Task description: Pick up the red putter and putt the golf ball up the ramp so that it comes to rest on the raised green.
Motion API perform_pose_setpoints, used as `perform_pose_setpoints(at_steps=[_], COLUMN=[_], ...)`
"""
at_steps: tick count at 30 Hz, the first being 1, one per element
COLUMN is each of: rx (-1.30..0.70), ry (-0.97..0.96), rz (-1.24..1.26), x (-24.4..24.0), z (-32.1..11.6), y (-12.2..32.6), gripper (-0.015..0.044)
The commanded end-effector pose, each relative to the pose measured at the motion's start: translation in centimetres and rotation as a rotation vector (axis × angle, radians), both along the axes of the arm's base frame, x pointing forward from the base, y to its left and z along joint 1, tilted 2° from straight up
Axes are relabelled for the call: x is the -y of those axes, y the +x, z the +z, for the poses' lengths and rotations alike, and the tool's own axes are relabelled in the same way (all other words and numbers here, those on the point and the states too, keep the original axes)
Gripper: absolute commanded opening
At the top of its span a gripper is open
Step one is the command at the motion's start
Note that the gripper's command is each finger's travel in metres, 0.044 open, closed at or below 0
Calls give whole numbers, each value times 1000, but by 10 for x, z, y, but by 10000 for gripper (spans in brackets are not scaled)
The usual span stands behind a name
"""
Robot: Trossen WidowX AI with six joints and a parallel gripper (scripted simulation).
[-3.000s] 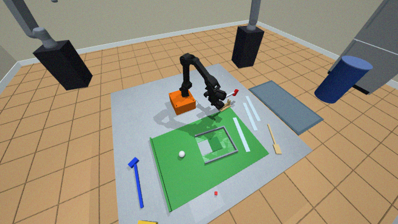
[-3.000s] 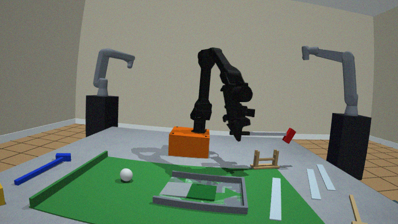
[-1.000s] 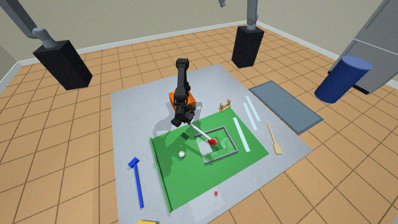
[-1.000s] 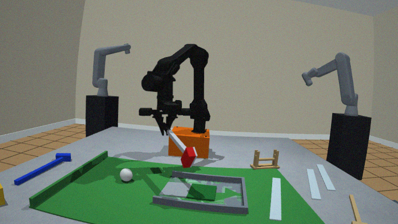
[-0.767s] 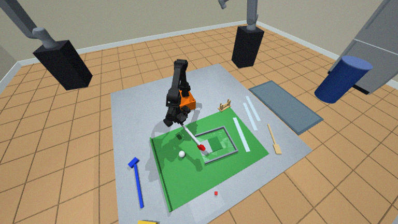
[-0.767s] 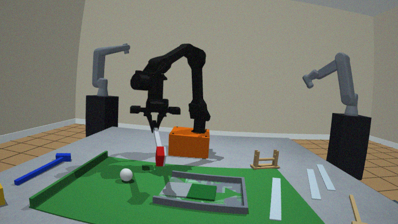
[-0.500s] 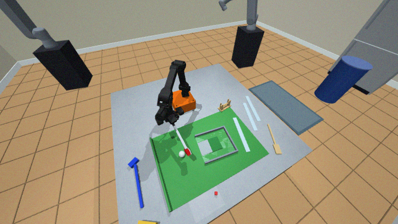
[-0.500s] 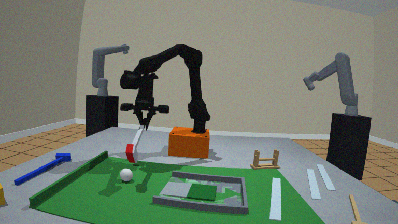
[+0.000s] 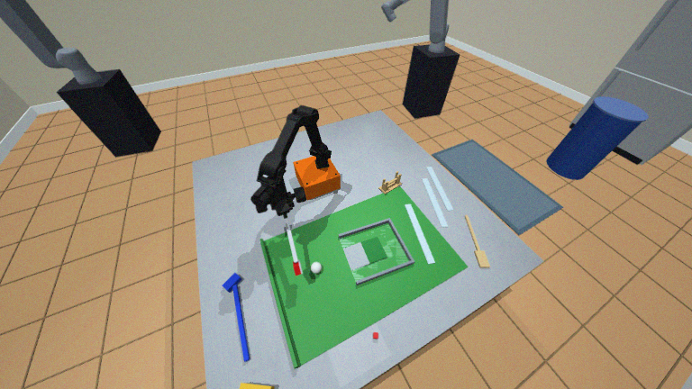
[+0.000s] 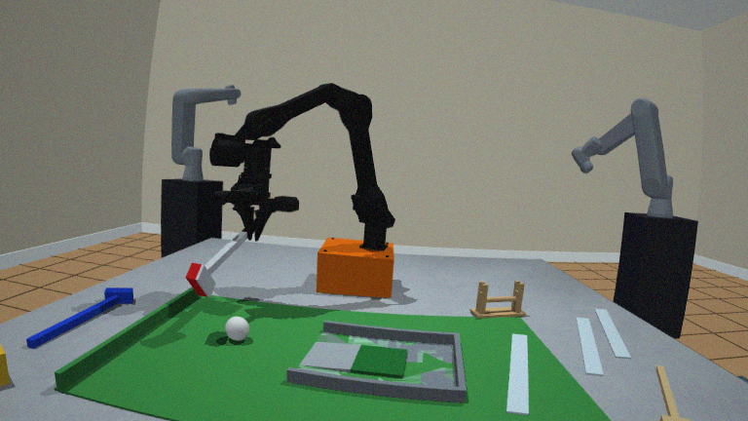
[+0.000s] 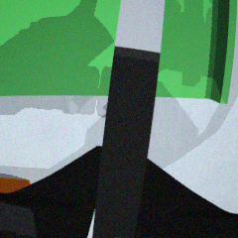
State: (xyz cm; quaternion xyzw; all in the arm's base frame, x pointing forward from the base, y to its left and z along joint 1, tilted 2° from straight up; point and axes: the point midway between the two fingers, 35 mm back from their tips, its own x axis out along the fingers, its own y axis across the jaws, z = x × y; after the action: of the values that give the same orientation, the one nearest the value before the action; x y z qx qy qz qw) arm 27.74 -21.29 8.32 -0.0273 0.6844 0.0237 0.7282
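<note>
My gripper (image 9: 286, 216) (image 10: 252, 237) (image 11: 115, 156) is shut on the red putter's dark grip. The putter's white shaft (image 9: 292, 247) (image 10: 225, 252) (image 11: 140, 25) slants down and forward to its red-and-white head (image 9: 296, 267) (image 10: 194, 279), which is held above the mat's left part. The head is outside the wrist view. The white golf ball (image 9: 315, 267) (image 10: 238, 328) rests on the green mat (image 9: 351, 318) (image 10: 220, 383), between the putter head and the ramp in the top view. The light grey ramp (image 9: 355, 256) (image 10: 329, 356) leads right to the raised green (image 9: 375, 248) (image 10: 380, 361).
A grey border (image 9: 401, 241) (image 10: 380, 389) surrounds the green on three sides. A green wall (image 9: 279, 303) (image 10: 130, 336) edges the mat's left. A blue mallet (image 9: 241, 321) (image 10: 74, 320) lies farther left. A wooden stand (image 9: 390, 184) (image 10: 499, 300) and pale strips (image 9: 419, 231) (image 10: 517, 372) are right.
</note>
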Motion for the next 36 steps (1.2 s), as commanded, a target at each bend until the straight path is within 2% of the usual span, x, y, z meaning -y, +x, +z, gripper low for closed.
perform_pose_setpoints(at_steps=[1,5,36], rx=[-7,-7,-6], ry=[5,6,4], rz=[-8,-8,-5], x=[1,0,0], z=[-17,-35,-62], y=[0,0,2], gripper=[0,0,0])
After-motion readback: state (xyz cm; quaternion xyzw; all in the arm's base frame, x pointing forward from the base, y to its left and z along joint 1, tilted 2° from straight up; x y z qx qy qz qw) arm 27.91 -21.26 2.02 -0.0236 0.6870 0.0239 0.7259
